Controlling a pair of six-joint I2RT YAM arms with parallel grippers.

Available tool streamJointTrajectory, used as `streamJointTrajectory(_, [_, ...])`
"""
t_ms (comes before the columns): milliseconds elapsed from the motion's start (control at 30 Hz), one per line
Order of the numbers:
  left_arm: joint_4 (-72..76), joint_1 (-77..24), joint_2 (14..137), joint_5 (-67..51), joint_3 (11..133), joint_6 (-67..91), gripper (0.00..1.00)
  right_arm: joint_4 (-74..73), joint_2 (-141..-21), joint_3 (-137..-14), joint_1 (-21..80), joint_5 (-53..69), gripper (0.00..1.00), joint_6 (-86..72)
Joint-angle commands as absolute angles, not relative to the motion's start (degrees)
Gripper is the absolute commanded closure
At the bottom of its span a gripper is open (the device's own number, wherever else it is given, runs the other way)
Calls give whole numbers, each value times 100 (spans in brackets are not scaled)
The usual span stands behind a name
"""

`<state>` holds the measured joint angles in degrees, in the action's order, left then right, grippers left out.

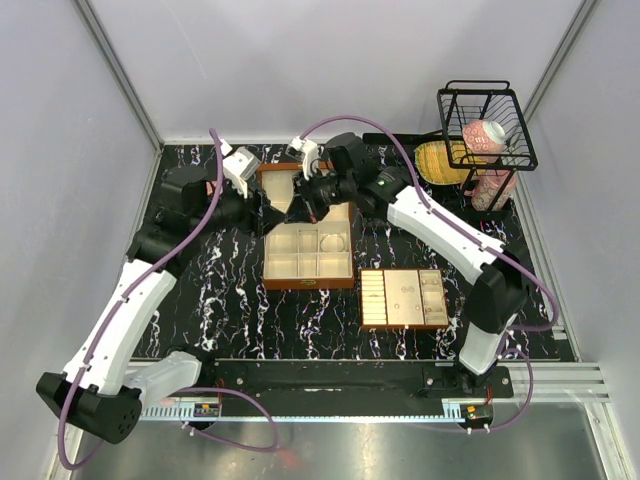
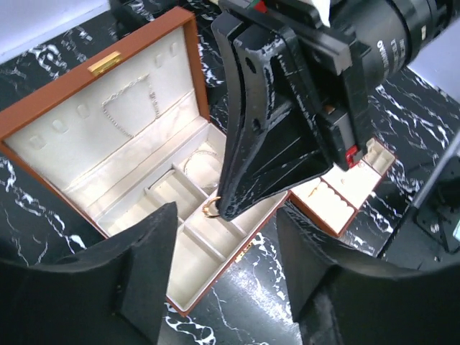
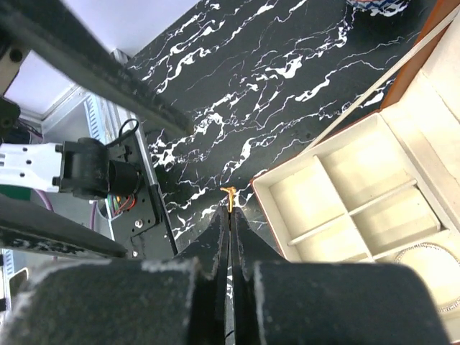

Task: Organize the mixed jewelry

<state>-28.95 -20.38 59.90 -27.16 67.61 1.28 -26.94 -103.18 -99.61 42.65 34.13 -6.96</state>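
My right gripper [image 3: 230, 213] is shut on a tiny coppery ring [image 3: 229, 195], which sticks out past its fingertips. In the left wrist view the right gripper [image 2: 228, 207] holds the ring [image 2: 209, 208] just above the middle compartments of the open brown wooden box [image 2: 188, 309]. A silvery wire hoop [image 2: 199, 161] lies in a back compartment and also shows in the right wrist view [image 3: 425, 254]. A thin chain [image 2: 128, 105] hangs on the cream lid lining. My left gripper [image 2: 226, 277] is open and empty, hovering at the box's left side, near the lid hinge.
A flat cream compartment tray [image 1: 403, 297] lies right of the box [image 1: 308, 282]. At the back right stand a black wire basket [image 1: 487, 128] holding a pink can, and outside it a yellow woven item [image 1: 437, 160] and another pink can [image 1: 490, 188]. Both arms crowd over the box's lid.
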Motion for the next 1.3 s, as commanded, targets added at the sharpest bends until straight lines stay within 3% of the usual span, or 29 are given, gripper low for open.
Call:
streamJointTrajectory(0, [-2707,-1872,5827,-3839,7049,-324,37,-2795,-9494,-9713,4333,3830,100,-80])
streamJointTrajectory(200, [-2348,-1205,5888,-5797,6900,-422,32,-3155,-9018,-9536,4315,4463,100,465])
streamJointTrajectory(400, [-2067,-1011,6126,-7425,6900,-186,34,-3463,-8877,-9545,4315,4816,100,764])
streamJointTrajectory(667, [-1749,-1011,6293,-7989,6891,246,39,-3498,-8921,-9562,4315,4878,100,782])
streamJointTrajectory(1267, [-1731,-1301,6460,-7611,6689,272,47,-3358,-9070,-9808,4324,4957,100,615])
